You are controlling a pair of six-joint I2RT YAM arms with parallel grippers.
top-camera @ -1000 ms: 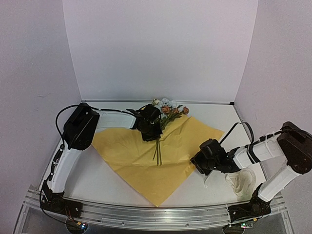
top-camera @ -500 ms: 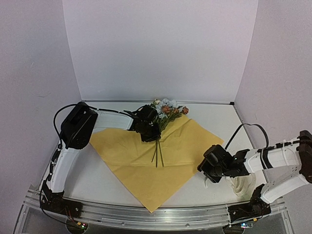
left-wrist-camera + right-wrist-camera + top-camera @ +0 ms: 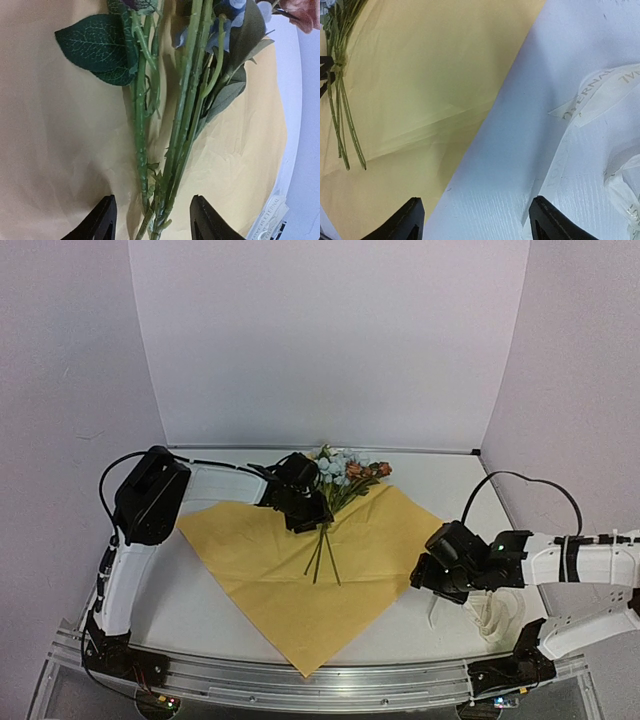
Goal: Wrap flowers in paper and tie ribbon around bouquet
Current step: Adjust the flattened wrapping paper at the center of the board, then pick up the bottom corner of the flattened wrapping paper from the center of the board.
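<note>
While the left gripper (image 3: pixel 151 220) and right gripper (image 3: pixel 476 220) stand released, the left, astride the flowers (image 3: pixel 185 115), could drag stems off the paper (image 3: pixel 290 585).

Ribbon (image 3: pixel 595 94), right side of right wrist view: faint "…ERNAL". Left wrist view, lower right corner: tiny "…ETERNAL".

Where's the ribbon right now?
In the top view, the ribbon lies heaped on the table at the near right, just off the paper's right corner, beside the right claw.
</note>
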